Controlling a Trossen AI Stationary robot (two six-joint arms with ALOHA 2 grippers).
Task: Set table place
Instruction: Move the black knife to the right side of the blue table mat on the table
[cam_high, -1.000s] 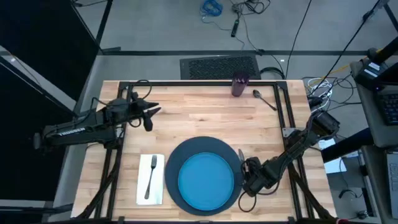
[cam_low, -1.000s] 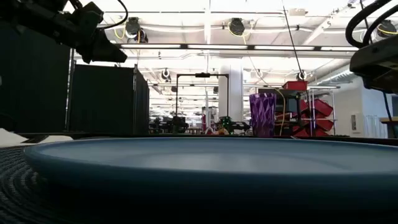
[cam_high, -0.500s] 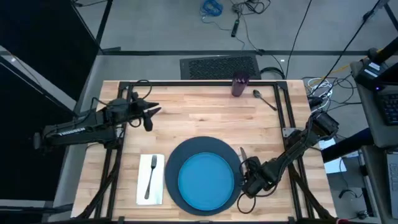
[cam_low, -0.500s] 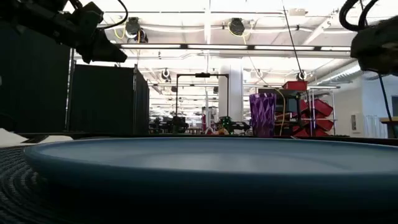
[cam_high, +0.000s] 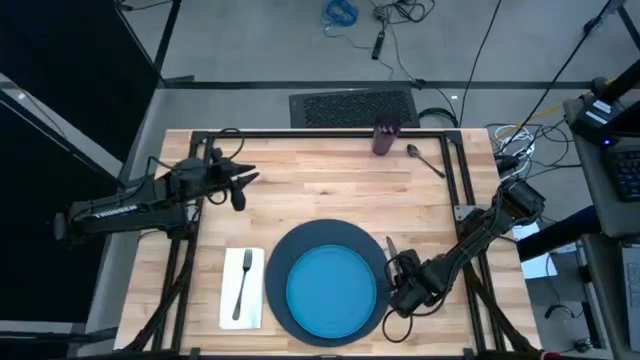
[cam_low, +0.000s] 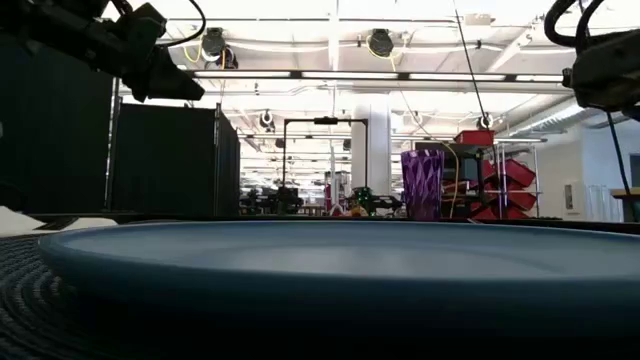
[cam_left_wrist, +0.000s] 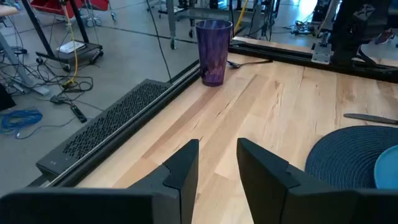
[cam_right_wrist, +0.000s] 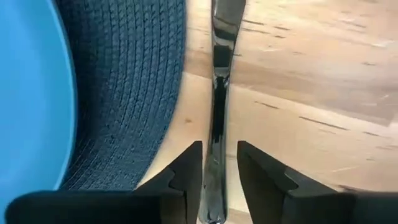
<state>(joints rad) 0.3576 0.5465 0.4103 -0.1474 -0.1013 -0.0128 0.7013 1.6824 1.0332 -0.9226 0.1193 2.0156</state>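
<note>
On the table (cam_high: 330, 190), a bright blue plate (cam_high: 330, 290) sits on a dark navy round disc (cam_high: 280, 250). To its left, a fork (cam_high: 240, 285) lies on a white napkin (cam_high: 228, 302). A knife (cam_right_wrist: 217, 93) lies flat on the wood just right of the disc. My right gripper (cam_right_wrist: 219, 168) hovers open over the knife's handle end, one finger on each side, touching nothing. A purple cup (cam_high: 385, 137) and a spoon (cam_high: 425, 160) stand at the far edge. My left gripper (cam_high: 243, 188) waits open at the table's left.
A black metal frame runs along the table's edges and past both arm bases. Bare wood lies between the disc and the far edge. A black grille lies on the floor beyond the far edge (cam_high: 352, 105).
My right gripper has gone up a little above the knife, which stays flat on the table beside the disc.
</note>
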